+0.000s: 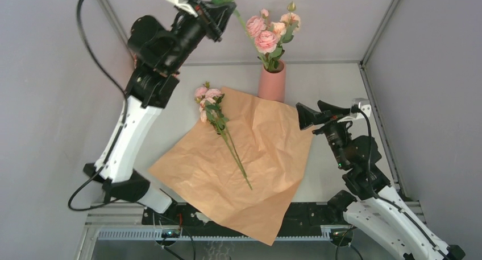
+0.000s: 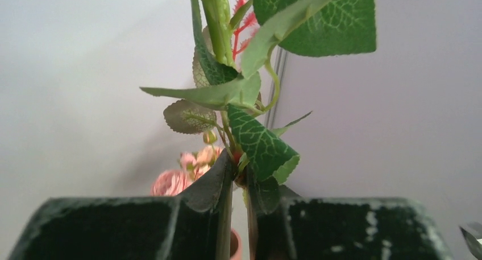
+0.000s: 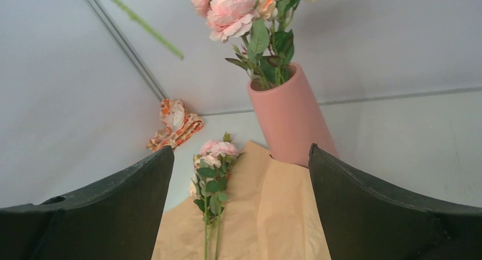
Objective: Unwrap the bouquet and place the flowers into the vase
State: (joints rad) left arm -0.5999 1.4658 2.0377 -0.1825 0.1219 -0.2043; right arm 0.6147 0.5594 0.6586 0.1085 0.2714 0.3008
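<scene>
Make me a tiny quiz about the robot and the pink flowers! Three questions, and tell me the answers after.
1. Pick one: what is the left gripper pinching?
A) a leafy flower stem
B) a ribbon
C) a spoon
2. True or false: the pink vase already has flowers in it.
3. Fill the gap: the two flower stems lying flat rest on the brown ____.

Key: 1 A. 2 true. 3 paper.
</scene>
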